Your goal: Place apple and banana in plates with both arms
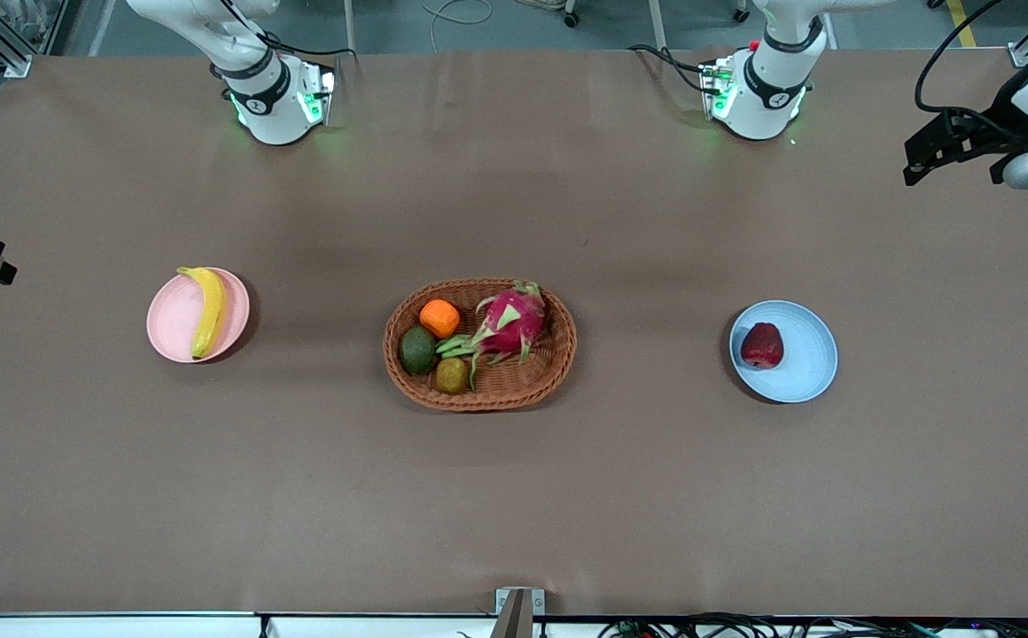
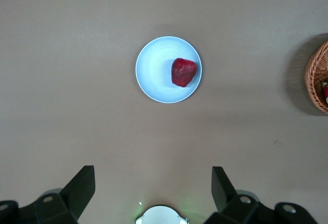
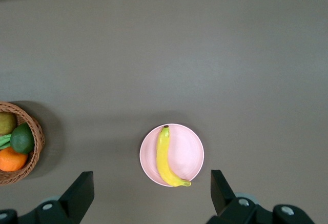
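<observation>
The banana (image 1: 208, 310) lies across the pale pink plate (image 1: 173, 332) toward the right arm's end of the table; both also show in the right wrist view, the banana (image 3: 165, 157) on the plate (image 3: 189, 149). The dark red apple (image 1: 761, 346) sits on the light blue plate (image 1: 805, 363) toward the left arm's end, and also shows in the left wrist view (image 2: 183, 72) on that plate (image 2: 154, 70). My left gripper (image 2: 154, 171) is open and empty, high over bare table near its base. My right gripper (image 3: 151, 175) is open and empty, high over bare table by the pink plate.
An oval brown wicker basket (image 1: 558, 354) stands mid-table between the plates. It holds a pink dragon fruit (image 1: 510, 321), an orange (image 1: 440, 318), a green avocado (image 1: 417, 349) and a brownish fruit (image 1: 451, 375). The arm bases (image 1: 758, 89) stand at the table's back edge.
</observation>
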`<state>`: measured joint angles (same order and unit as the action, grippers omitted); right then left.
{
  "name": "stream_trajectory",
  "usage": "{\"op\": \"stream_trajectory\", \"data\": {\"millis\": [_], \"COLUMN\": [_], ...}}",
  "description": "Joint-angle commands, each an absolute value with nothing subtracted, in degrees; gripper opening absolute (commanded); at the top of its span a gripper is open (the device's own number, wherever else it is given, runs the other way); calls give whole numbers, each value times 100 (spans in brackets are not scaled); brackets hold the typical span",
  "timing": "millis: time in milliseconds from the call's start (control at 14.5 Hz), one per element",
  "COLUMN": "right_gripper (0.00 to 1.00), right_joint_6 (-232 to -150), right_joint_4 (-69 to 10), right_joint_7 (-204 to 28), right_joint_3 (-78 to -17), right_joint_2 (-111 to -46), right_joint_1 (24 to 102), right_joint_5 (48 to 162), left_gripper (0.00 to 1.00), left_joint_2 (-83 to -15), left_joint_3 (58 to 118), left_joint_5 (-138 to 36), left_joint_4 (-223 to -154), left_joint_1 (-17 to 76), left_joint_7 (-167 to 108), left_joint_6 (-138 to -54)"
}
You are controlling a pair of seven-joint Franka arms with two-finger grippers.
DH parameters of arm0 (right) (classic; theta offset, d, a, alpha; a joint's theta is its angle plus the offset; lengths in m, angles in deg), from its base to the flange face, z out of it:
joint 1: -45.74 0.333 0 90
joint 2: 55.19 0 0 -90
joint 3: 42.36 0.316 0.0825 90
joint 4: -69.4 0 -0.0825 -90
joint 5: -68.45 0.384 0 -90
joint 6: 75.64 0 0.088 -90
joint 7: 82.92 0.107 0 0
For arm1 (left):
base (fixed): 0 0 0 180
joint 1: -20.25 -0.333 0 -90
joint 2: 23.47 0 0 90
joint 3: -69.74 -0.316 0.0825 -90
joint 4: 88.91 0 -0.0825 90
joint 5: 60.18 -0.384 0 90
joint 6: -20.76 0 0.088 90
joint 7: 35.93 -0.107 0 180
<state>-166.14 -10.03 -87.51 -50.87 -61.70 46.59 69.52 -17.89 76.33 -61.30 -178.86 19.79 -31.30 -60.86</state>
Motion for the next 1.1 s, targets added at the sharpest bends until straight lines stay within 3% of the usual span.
{"op": "stream_trajectory", "data": {"millis": [0, 206, 550, 1031], "right_gripper": [100, 100, 100, 100], "right_joint_6": [-16749, -16696, -17214, -17345], "right_joint_4": [-1295, -1348, -2550, -3182], "right_joint_7": [-8653, -8600, -8459, -8441], "right_joint_3": [-4948, -4956, -4948, -4948], "right_joint_2": [-5959, -5845, -5011, -4580], "right_joint_1": [4451, 4503, 4512, 4547], "right_joint_5": [6889, 6933, 6916, 6872], "left_gripper": [100, 100, 100, 100], "left_joint_2": [-1697, -1741, -1776, -1776], "left_joint_3": [7642, 7650, 7650, 7659], "left_joint_5": [-6123, -6210, -6228, -6237], "left_joint_4": [-17909, -17822, -17751, -17751], "left_joint_1": [1946, 1946, 1955, 1955], "left_joint_7": [-3206, -3198, -3189, -3180], "left_joint_6": [-6010, -6010, -6010, -6010]}}
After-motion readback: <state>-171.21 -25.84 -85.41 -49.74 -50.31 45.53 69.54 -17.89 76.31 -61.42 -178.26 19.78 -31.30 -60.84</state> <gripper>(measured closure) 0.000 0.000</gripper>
